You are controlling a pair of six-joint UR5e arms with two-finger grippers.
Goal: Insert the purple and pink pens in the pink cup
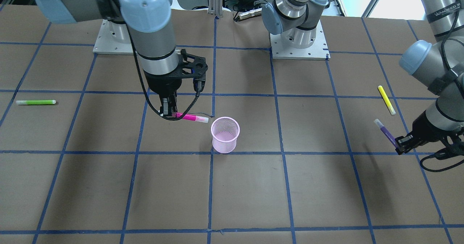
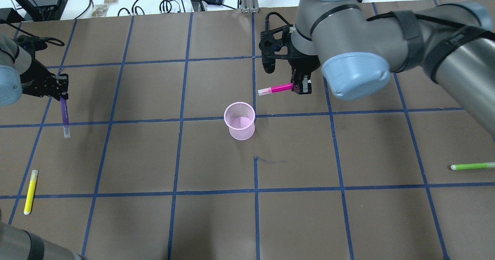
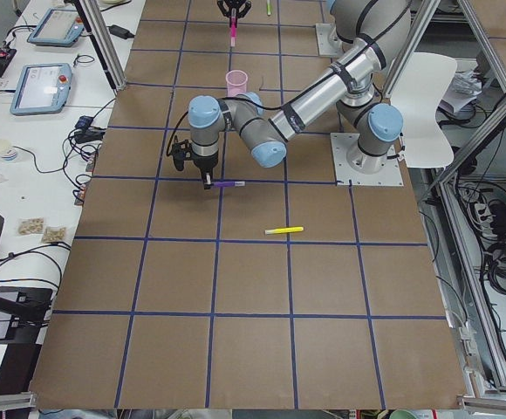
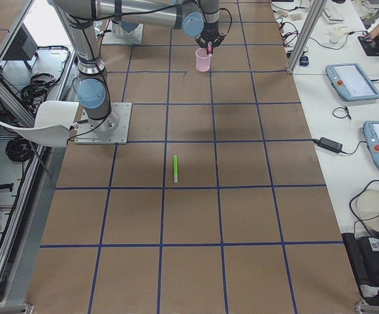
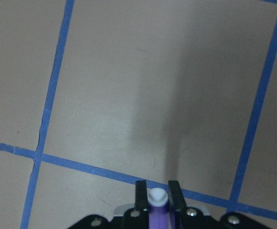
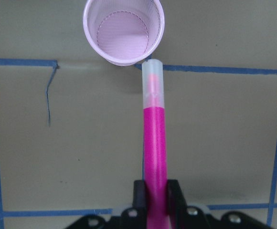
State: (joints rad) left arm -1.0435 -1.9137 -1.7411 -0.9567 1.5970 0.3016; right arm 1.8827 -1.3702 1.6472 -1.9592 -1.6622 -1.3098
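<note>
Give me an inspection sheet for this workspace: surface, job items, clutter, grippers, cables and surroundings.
Surface: brown paper-covered table with a blue tape grid; no spills seen.
Job's things: pink mesh cup upright and empty; pink pen held with its tip near the cup, not inside; purple pen held far to the robot's left.
Clutter: yellow pen and green pen lying loose near opposite table ends.
Grippers: right gripper jaws shut on the pink pen; left gripper jaws shut on the purple pen.
Cables: tangled black cables on the bench beyond the table.
Surroundings: tablet-like teach pendants on the side bench.
</note>
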